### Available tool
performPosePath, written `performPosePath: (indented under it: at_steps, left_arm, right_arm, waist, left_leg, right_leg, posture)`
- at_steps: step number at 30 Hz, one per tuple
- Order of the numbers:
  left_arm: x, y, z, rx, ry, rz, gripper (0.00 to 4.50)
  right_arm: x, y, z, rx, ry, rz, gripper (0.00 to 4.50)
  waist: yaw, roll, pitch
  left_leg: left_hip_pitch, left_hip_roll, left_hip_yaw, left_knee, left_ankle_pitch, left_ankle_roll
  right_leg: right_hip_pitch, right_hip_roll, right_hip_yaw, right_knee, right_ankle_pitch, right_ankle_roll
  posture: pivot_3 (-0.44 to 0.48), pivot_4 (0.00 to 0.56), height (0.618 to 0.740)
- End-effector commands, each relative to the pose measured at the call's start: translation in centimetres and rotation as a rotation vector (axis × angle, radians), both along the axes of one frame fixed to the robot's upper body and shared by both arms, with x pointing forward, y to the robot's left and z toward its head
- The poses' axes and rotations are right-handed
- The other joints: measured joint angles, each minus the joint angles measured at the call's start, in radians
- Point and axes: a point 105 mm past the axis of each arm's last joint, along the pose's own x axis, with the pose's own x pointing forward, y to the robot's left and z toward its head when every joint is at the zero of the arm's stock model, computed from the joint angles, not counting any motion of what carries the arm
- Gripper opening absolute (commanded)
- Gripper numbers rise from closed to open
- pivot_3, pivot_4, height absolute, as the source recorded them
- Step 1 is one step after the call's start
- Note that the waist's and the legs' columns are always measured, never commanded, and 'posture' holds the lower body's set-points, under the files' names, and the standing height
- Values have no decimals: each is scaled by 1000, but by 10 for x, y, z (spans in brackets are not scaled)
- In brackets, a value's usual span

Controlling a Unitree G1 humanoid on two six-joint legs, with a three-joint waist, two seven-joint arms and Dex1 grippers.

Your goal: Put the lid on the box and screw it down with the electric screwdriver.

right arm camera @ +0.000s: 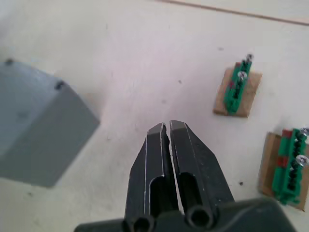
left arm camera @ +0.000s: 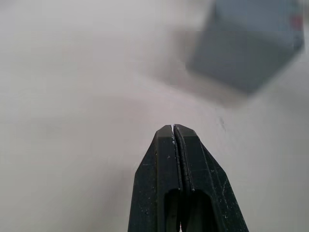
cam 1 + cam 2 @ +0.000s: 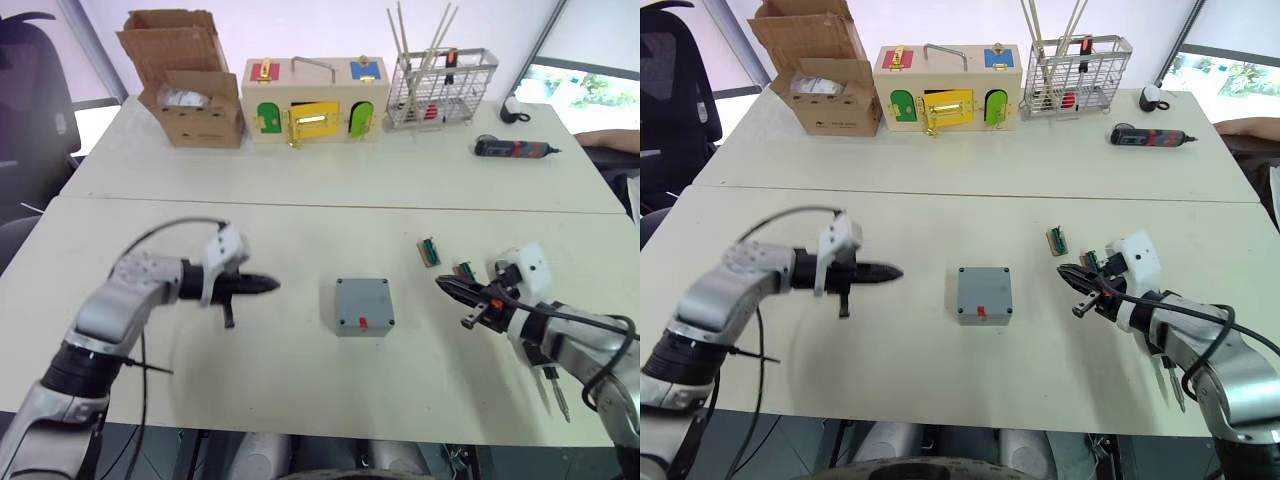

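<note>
White table (image 3: 300, 400): box (image 3: 363, 305) apparently lidded, unobstructed.

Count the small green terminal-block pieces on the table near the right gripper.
2. One green terminal block lies farther out on the white table; the second terminal block sits nearer, beside the right gripper. More may be hidden behind that arm.

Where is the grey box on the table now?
In the head views, the grey box sits near the middle of the front table, between the left hand and the right hand, touching neither.
</note>
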Motion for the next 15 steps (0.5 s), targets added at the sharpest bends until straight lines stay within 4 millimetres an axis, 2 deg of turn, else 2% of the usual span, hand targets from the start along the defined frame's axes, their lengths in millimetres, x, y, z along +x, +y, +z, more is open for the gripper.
performPosePath:
  at_steps: [1,4,6,8,10,13,15]
  left_arm:
    - [-23,-25,34,-64,-55,-146,0]
    - [-39,-42,38,-43,-91,-253,0]
    - [-44,-51,38,-40,-100,-291,0]
    - [-48,-59,38,-49,-97,-338,0]
    - [-50,-65,36,-67,-86,-367,0]
    - [-51,-73,34,-101,-55,-401,0]
    - [-47,-78,30,-110,-49,-399,0]
  right_arm:
    - [-3,-16,8,-42,-48,-100,93]
    - [-6,-23,12,-1,-68,-154,978]
    - [-8,-25,9,-19,-72,-163,1874]
    - [-7,-28,8,-33,-93,-191,3014]
    - [-3,-33,6,-48,-112,-241,3725]
    - [0,-38,1,-42,-121,-287,4490]
    - [5,-40,0,-20,-137,-319,4490]
  waist:
    - [-3,0,0]
    - [-16,0,0]
    - [-18,0,0]
    - [-18,0,0]
    - [-17,0,0]
    - [-16,0,0]
    - [-15,0,0]
  left_leg:
    - [0,0,1,0,0,0]
    - [0,0,2,0,0,0]
    - [1,0,1,0,0,0]
    - [1,0,1,0,0,-1]
    - [1,0,1,0,1,-1]
    - [1,0,1,0,1,-1]
    - [1,0,1,0,1,-1]
  right_leg:
    - [0,0,0,0,0,0]
    - [0,0,1,0,0,0]
    - [-1,0,1,1,0,0]
    - [-1,1,1,2,0,0]
    - [-1,1,1,3,0,0]
    - [0,1,1,3,0,0]
    - [-1,2,1,3,0,0]
  posture:
    - [0,150,740]
    - [0,150,740]
    - [0,150,740]
    - [0,150,740]
    - [0,150,740]
    - [0,150,740]
    - [0,150,740]
